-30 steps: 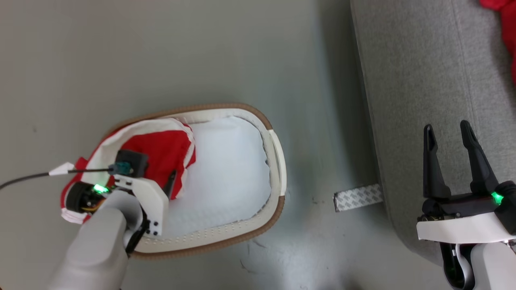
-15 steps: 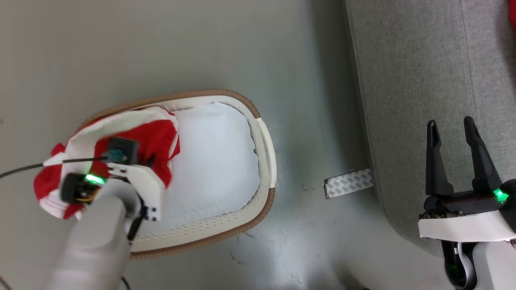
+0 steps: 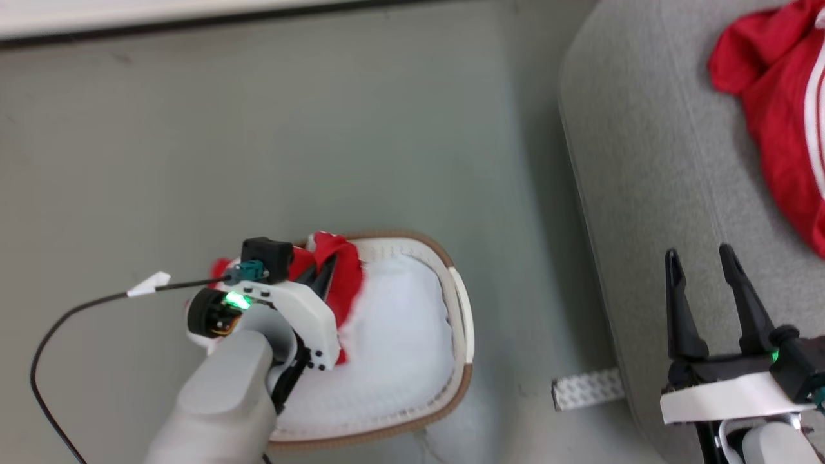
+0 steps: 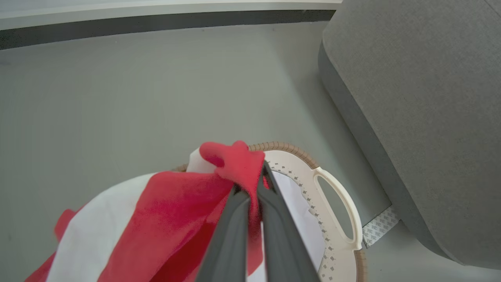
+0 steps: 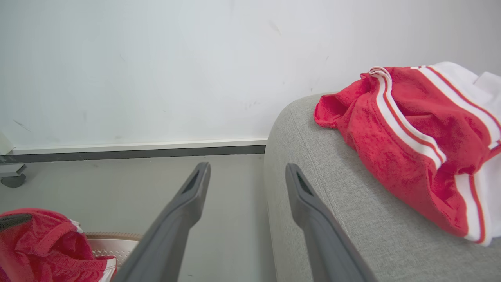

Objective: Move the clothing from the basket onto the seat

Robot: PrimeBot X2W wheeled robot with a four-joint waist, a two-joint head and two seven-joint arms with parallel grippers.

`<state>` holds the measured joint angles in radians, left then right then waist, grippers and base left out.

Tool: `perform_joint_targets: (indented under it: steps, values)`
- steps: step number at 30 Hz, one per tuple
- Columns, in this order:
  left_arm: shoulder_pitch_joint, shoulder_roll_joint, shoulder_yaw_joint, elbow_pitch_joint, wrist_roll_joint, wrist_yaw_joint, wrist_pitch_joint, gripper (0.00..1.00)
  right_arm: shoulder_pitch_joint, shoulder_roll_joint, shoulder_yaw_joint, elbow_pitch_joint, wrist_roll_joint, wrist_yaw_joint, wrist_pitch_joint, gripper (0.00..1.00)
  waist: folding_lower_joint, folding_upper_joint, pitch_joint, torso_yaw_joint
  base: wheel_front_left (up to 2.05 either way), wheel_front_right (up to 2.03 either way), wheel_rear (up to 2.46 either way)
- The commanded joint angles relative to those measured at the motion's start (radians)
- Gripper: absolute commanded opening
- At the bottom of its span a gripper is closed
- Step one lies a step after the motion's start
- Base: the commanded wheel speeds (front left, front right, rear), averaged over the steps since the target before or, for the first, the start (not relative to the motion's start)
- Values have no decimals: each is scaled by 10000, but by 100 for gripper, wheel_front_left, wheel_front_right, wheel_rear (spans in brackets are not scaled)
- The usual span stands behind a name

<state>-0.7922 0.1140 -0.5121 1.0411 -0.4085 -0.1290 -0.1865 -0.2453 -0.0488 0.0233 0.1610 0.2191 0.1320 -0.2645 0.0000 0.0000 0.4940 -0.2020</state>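
Observation:
My left gripper [image 3: 322, 274] is shut on a bunched fold of red and white clothing [image 3: 341, 270] over the left end of the cream basket [image 3: 461, 309]. In the left wrist view the two fingers pinch the red cloth [image 4: 176, 207] near their tips [image 4: 252, 180], and the rest hangs down over the basket rim [image 4: 336, 188]. Another red garment with white stripes [image 3: 773, 129] lies on the grey seat [image 3: 644, 161] at the upper right. My right gripper [image 3: 699, 254] is open over the seat's front edge, with nothing between its fingers [image 5: 247, 168].
The grey floor [image 3: 322, 129] lies between basket and seat. A patterned tape strip [image 3: 586, 390] sticks out from under the seat's base. A black cable [image 3: 77, 312] trails left from my left wrist. A white wall with a dark baseboard [image 5: 137, 150] runs behind.
My left gripper has shut on the red clothing and gathered it up from the basket's left end. The head camera has shifted, showing more of the seat. The right gripper stays open.

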Motion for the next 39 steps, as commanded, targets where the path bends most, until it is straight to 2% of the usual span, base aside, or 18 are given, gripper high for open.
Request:
perform_joint_targets:
  steps: [1, 8, 14, 22, 31, 39]
  values:
    - [263, -39, -168, -275, -304, -8, -49, 0, 335, -36, -95, 153, -144, -24, 4, 100, 0, 0, -1492, 671, 0, 0, 0]
    - [663, -41, -607, -1490, -1041, -10, 105, 0, 942, -32, -39, 530, -215, -26, 4, 100, 0, 0, -2976, 986, 0, 0, 0]
    - [970, 11, -720, -2668, -1286, -6, 344, 0, 1291, -33, 21, 623, -35, -24, 4, 100, 0, 0, -3749, 974, 0, 0, 0]
    - [1694, 314, -744, -5091, -1472, 455, 1059, 0, 1896, -32, 208, 799, 57, -24, 4, 100, 0, 0, -4788, 934, 0, 0, 0]
    - [2293, 983, -511, -7965, -1656, 1156, 2069, 0, 2113, -30, 475, 577, 107, -24, 4, 100, 0, 0, -5081, 943, 0, 0, 0]
    - [2712, 1248, -493, -9191, -1728, 1498, 2461, 0, 2060, -29, 987, 123, -147, -24, 3, 100, 0, 0, -5055, 970, 0, 0, 0]
